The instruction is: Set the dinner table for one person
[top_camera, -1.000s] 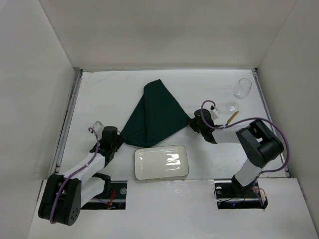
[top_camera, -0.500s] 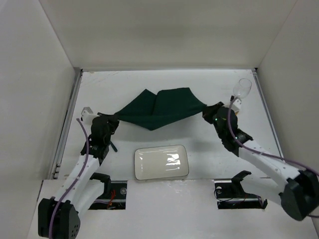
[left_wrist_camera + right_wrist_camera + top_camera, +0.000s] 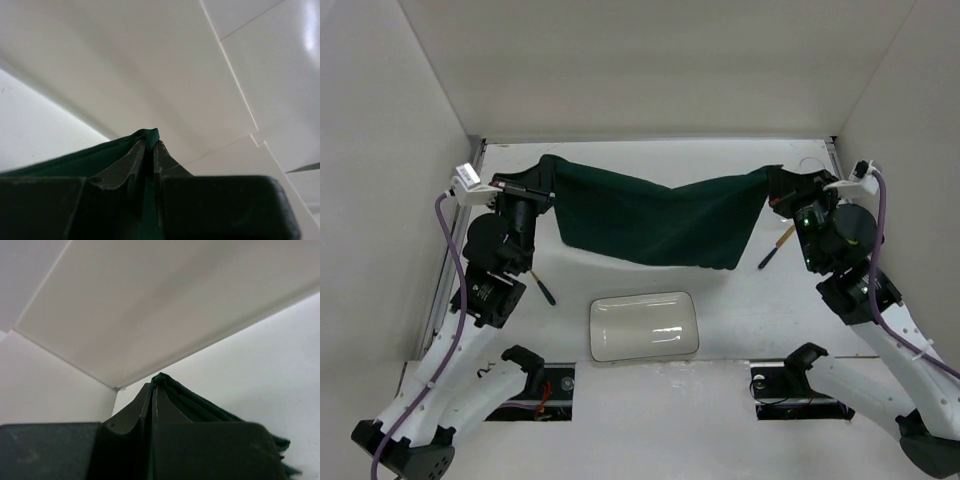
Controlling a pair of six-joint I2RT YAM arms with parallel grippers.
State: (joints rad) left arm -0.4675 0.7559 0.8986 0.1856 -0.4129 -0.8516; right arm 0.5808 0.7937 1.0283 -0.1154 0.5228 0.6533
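Note:
The dark green placemat [image 3: 655, 215] hangs stretched in the air between my two grippers, above the far half of the white dinner table [image 3: 740, 310]. My left gripper [image 3: 548, 168] is shut on its left corner, and the cloth tip [image 3: 149, 135] shows between the fingers in the left wrist view. My right gripper [image 3: 775, 180] is shut on its right corner, and the cloth [image 3: 165, 382] pokes out at the fingertips in the right wrist view. The small white rectangular plate [image 3: 643, 326] lies on the table near the front, below the cloth.
A dark utensil [image 3: 542, 288] lies left of the plate. A wooden-handled utensil [image 3: 775, 246] lies at the right, below the cloth's edge. A clear glass [image 3: 810, 166] stands at the far right corner, mostly hidden behind my right arm. Metal rails [image 3: 455, 245] line the table sides.
Both grippers have risen and moved apart and toward the back, pulling the placemat from a folded heap on the table into a wide hanging sheet.

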